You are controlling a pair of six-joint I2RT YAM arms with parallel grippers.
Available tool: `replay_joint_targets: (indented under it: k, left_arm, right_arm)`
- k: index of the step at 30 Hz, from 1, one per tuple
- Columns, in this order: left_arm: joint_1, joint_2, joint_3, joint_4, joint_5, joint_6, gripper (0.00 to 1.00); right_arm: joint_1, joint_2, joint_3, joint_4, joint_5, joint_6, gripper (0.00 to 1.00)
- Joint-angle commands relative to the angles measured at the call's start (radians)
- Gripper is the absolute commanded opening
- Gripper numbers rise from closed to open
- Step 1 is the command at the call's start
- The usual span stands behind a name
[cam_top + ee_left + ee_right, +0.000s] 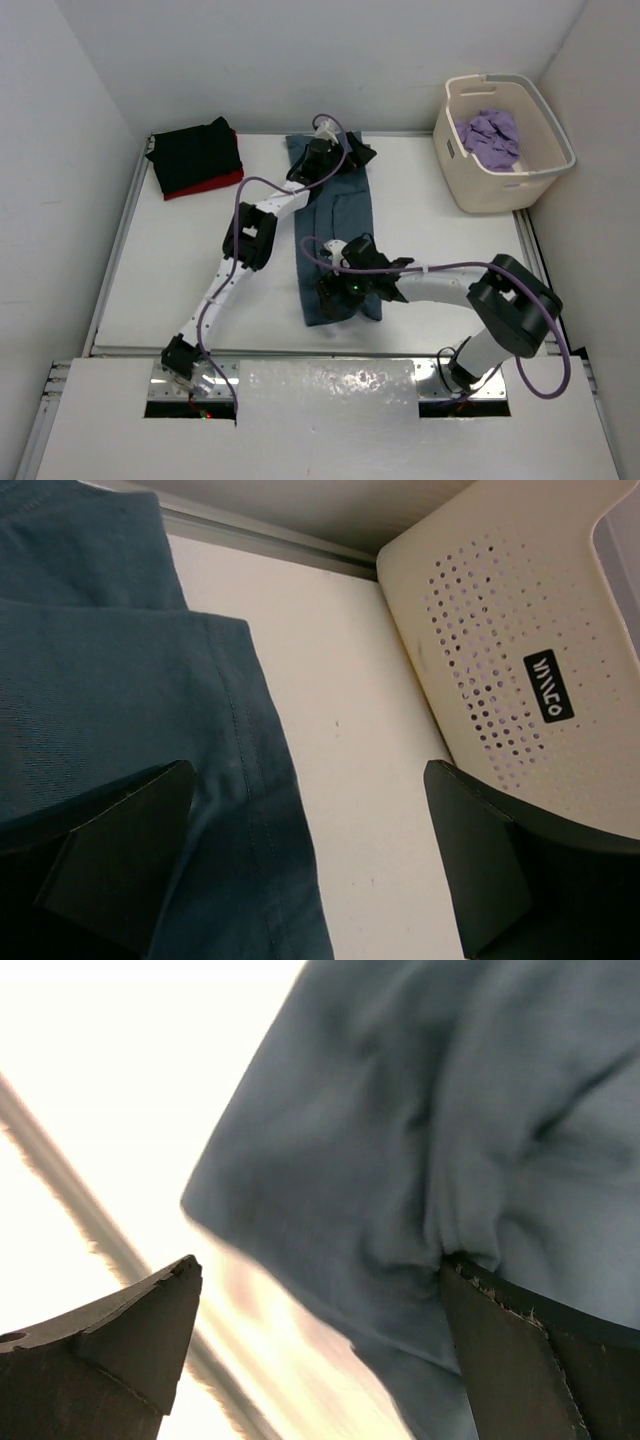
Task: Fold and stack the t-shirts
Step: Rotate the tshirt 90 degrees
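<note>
Slate blue-grey shirt: folded into a long, narrow strip at the middle of the bench, running from 12 o'clock to 6 o'clock. Its far end lies flat with the stitched hems showing, and its near end is rumpled.
Left jaws: spread wide over the strip's 12 o'clock end, straddling its right hem and bare bench, with nothing gripped between them.
Right jaws: spread wide, low over the 6 o'clock end, with cloth bunched against one fingertip but not clamped.
Black shirt: folded and lying on the folded red shirt at 10 o'clock; a red edge shows along the near side.
Lavender shirt: crumpled inside the cream tub at 2 o'clock.
</note>
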Motion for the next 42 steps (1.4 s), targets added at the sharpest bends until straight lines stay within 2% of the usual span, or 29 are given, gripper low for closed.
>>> replay_joint_targets:
  k: [1,5,9,14,20,23,25,27,28,29,31,32,33,34,35,38,42]
  left_arm:
    - [0.009,0.044,0.008,0.039,-0.027,-0.060,1.00]
    - [0.009,0.028,0.010,0.071,-0.067,-0.040,1.00]
    - [0.009,0.027,0.020,0.113,-0.068,-0.054,1.00]
    - [0.020,-0.032,0.014,0.084,-0.065,-0.017,1.00]
    - [0.021,-0.183,0.010,0.029,-0.050,0.035,1.00]
    - [0.021,-0.300,-0.016,-0.071,0.016,0.081,1.00]
    - [0.020,-0.444,-0.120,-0.187,0.054,0.136,1.00]
    - [0.012,-0.648,-0.359,-0.214,0.048,0.193,1.00]
    - [-0.003,-0.715,-0.445,-0.249,0.019,0.214,1.00]
    - [-0.011,-0.849,-0.608,-0.281,-0.014,0.237,1.00]
    - [-0.028,-0.981,-0.778,-0.380,-0.137,0.221,1.00]
    - [-0.032,-1.106,-0.875,-0.392,-0.154,0.186,1.00]
    - [-0.046,-1.172,-1.064,-0.364,-0.153,0.181,1.00]
    - [-0.052,-1.231,-1.151,-0.370,-0.169,0.164,1.00]
    - [-0.059,-1.336,-1.300,-0.387,-0.179,0.127,1.00]
    - [-0.080,-1.497,-1.525,-0.459,-0.174,0.034,1.00]
    - [-0.166,-1.615,-1.687,-0.586,-0.144,-0.039,1.00]
  right_arm:
    - [0.032,0.084,0.042,-0.067,-0.142,-0.008,0.99]
    - [0.033,0.073,0.071,-0.052,-0.155,-0.022,0.99]
    - [0.032,0.033,0.108,-0.088,-0.098,-0.036,0.99]
    - [0.033,-0.106,0.106,-0.150,-0.035,-0.071,0.99]
    - [0.033,-0.279,0.070,-0.177,-0.055,-0.105,0.99]
    - [0.032,-0.371,0.036,-0.251,0.046,-0.070,0.99]
    - [0.027,-0.416,0.022,-0.307,0.182,-0.036,0.99]
    - [-0.013,-0.454,-0.018,-0.349,0.243,-0.011,0.99]
    - [-0.040,-0.465,-0.041,-0.349,0.225,0.021,0.99]
    - [-0.071,-0.476,-0.086,-0.328,0.188,0.029,0.99]
    - [-0.166,-0.485,-0.131,-0.300,0.073,0.050,0.99]
    - [-0.187,-0.481,-0.144,-0.300,0.047,0.049,0.99]
    - [-0.210,-0.462,-0.153,-0.311,0.018,0.035,0.99]
    - [-0.212,-0.455,-0.153,-0.328,0.004,0.024,0.99]
    - [-0.214,-0.448,-0.154,-0.331,-0.015,0.015,0.99]
    - [-0.221,-0.447,-0.209,-0.288,-0.068,0.027,0.99]
    - [-0.223,-0.430,-0.234,-0.259,-0.133,0.053,0.99]
